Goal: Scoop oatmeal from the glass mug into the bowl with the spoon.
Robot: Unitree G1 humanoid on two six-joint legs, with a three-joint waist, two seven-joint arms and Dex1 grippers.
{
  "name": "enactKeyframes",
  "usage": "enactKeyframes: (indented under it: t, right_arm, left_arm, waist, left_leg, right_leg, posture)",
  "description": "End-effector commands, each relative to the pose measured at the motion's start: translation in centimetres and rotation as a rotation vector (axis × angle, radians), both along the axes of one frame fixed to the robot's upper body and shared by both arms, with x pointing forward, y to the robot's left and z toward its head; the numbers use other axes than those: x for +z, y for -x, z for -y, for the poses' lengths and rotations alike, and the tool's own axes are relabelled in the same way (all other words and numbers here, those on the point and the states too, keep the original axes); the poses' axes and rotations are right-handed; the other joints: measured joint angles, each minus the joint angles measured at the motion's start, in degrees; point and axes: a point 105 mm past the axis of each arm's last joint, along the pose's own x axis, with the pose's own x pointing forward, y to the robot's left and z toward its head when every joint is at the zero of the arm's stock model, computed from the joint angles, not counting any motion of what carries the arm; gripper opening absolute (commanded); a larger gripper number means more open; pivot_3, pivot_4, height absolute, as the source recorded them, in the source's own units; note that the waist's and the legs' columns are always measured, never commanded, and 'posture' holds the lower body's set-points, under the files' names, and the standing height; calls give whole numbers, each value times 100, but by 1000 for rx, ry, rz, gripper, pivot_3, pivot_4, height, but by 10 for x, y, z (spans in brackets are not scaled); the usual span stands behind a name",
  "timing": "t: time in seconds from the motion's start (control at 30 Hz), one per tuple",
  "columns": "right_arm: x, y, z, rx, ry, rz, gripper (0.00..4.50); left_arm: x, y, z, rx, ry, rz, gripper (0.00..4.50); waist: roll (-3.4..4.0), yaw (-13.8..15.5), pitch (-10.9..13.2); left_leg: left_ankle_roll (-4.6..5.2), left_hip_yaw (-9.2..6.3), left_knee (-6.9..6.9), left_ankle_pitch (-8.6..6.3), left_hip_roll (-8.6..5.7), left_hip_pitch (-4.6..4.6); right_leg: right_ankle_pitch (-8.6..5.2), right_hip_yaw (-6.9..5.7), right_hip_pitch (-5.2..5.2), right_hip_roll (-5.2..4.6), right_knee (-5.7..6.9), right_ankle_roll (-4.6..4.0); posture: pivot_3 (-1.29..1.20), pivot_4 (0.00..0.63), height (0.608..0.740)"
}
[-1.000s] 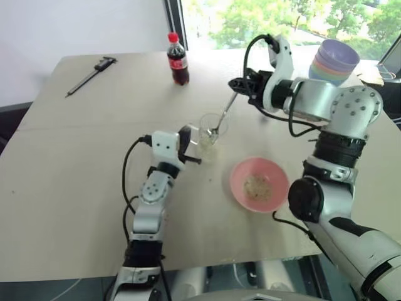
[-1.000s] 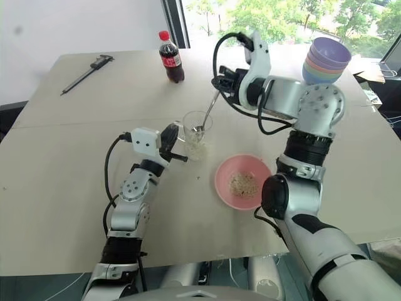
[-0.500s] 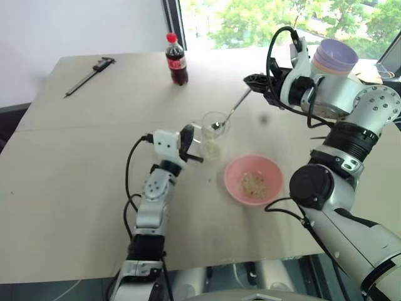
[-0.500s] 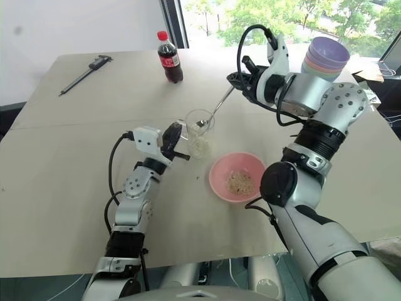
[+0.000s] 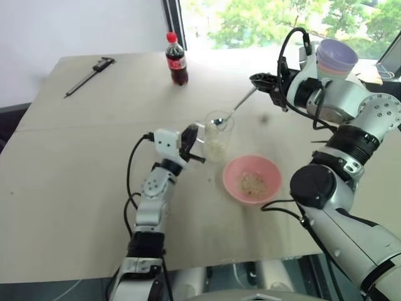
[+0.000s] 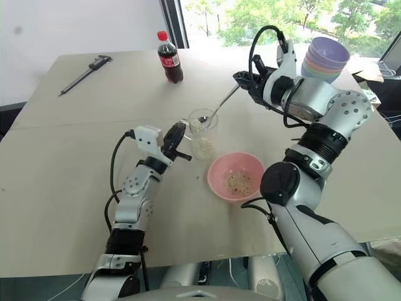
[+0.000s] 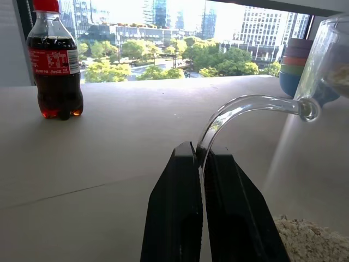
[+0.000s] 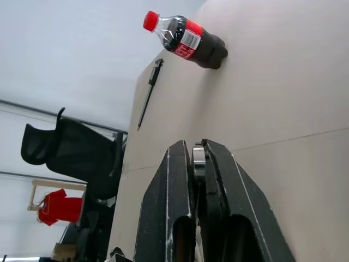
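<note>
Scooping is the step in hand: the right gripper [image 5: 262,81], jaws clenched on the spoon [image 5: 233,110], holds its tip at the rim of the glass mug [image 5: 217,135], mid-frame; the left gripper [image 5: 193,139] clamps the mug's handle. Next, the loaded spoon must travel level to the bowl [image 5: 251,179], lower right of the mug. A second earlier the spoon was deep inside the mug.
</note>
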Motion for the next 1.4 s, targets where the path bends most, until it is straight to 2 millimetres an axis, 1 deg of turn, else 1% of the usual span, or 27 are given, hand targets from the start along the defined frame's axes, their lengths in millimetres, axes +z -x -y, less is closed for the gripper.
enactKeyframes:
  t: [0.03, 0.2, 0.4, 0.83, 1.07, 1.4]
  right_arm:
    - [9, 6, 6, -4, 6, 69, 0]
    - [9, 8, 7, -7, -8, 83, 0]
    - [16, 7, 16, -26, -50, 90, 0]
    - [19, 10, 26, -33, -115, 106, 0]
    - [16, 12, 35, -38, -125, 115, 0]
    - [10, 19, 42, 4, -146, 133, 0]
  left_arm:
    - [18, 1, -1, -16, 18, 76, 29]
    - [18, 1, 2, -30, 19, 75, 29]
    - [16, 2, 6, -49, 23, 69, 29]
    - [13, 4, 8, -65, 34, 60, 29]
    - [12, 3, 6, -64, 37, 54, 29]
    - [11, 2, 4, -59, 33, 51, 29]
  waist:
    - [0, -2, 0]
    - [0, -8, 0]
    - [0, -5, 0]
    - [0, -1, 0]
    - [0, -1, 0]
    - [0, -1, 0]
  left_leg:
    - [0, 1, 0, 0, 0, 0]
    - [0, 1, 0, 0, 0, 1]
    - [0, 0, 0, 0, 0, 1]
    - [0, 2, 0, 0, 0, 1]
    - [0, 2, 0, 0, 1, 1]
    - [1, 8, 1, 0, 2, 2]
  right_leg:
    - [0, 1, 0, 0, 0, 0]
    - [0, 1, 0, 0, 1, 0]
    - [0, 1, 0, 0, 2, 0]
    - [0, 2, 0, 0, 2, 0]
    - [0, 3, 0, 0, 2, 0]
    - [0, 6, 0, 0, 3, 0]
  posture:
    - [0, 150, 740]
    - [0, 150, 740]
    - [0, 150, 740]
    - [0, 150, 740]
    - [0, 150, 740]
    - [0, 150, 740]
